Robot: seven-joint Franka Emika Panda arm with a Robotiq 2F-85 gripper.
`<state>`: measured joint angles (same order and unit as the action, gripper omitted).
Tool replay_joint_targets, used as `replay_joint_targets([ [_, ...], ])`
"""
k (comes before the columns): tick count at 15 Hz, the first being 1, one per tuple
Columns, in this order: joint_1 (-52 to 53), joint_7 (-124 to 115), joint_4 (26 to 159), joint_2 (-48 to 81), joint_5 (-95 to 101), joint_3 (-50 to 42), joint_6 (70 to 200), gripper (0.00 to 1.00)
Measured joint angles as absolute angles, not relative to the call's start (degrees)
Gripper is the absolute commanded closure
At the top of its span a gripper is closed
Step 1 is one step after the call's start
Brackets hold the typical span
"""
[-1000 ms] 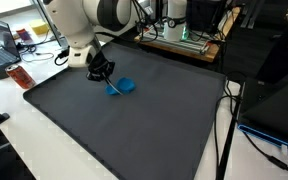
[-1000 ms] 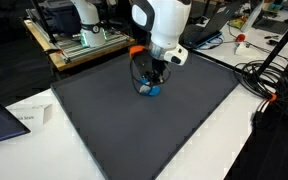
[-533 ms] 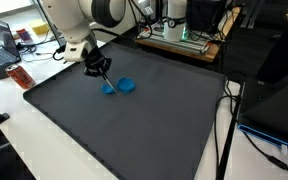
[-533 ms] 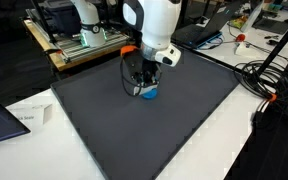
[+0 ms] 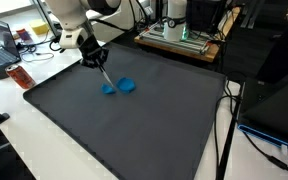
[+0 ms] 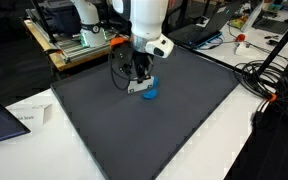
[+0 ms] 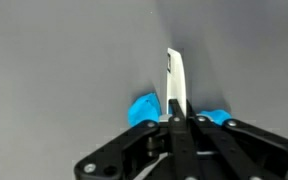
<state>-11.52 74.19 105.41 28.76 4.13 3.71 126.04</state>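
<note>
- The thin white plate is pinched at its upper end; its long axis runs straight out from the fingertips and slants down toward the dark mat
- Its lower tip is at or just above a small blue piece; whether they touch cannot be told
- A blue disc lies just beside that piece
- The gripper is clamped tight on the plate, above and to one side of both blue things
</note>
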Motion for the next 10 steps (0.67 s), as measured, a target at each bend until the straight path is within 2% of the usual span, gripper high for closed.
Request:
replay_joint_targets([
  [6,-11.44,74.26,105.85,24.94,1.68,3.69,124.38,0.99],
  [10,-8.84,65.25,104.00,23.50,2.42,2.22,120.42,0.99],
])
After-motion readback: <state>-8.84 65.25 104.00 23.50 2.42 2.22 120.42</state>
